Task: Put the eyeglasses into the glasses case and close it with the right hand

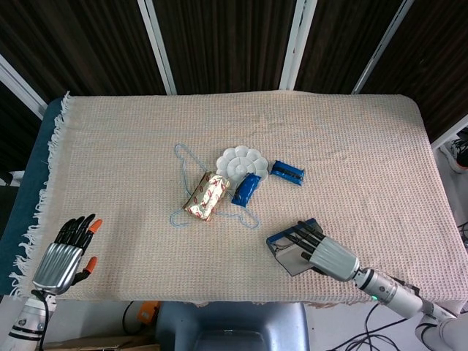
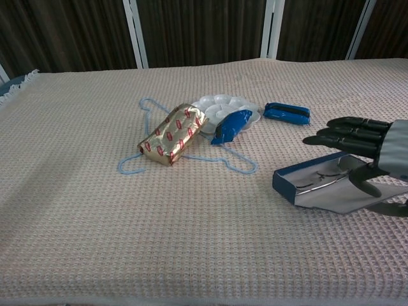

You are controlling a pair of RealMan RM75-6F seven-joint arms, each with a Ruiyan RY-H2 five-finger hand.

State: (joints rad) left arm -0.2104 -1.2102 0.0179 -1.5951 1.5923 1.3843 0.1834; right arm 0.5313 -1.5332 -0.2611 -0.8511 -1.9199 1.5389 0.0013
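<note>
The blue glasses case [image 1: 276,238] [image 2: 294,184] lies open near the table's front right, grey lining showing. Thin-framed eyeglasses [image 2: 317,179] rest inside its tray. My right hand [image 1: 324,253] [image 2: 366,148] reaches over the case from the right, with its dark fingers [image 2: 338,135] stretched across the top and the thumb down on the grey lid [image 2: 341,199]. The case travels with the hand. In the head view the fingers hide most of the glasses. My left hand [image 1: 64,252] hangs open over the table's front left corner, holding nothing.
A gold wrapped packet [image 1: 207,196] [image 2: 172,134], a white palette [image 1: 241,161] [image 2: 223,105], a blue pouch [image 1: 246,188] [image 2: 233,124], a small blue box [image 1: 287,172] [image 2: 287,113] and a light blue wire hanger [image 1: 183,164] [image 2: 143,105] cluster mid-table. The front table edge is close to the case.
</note>
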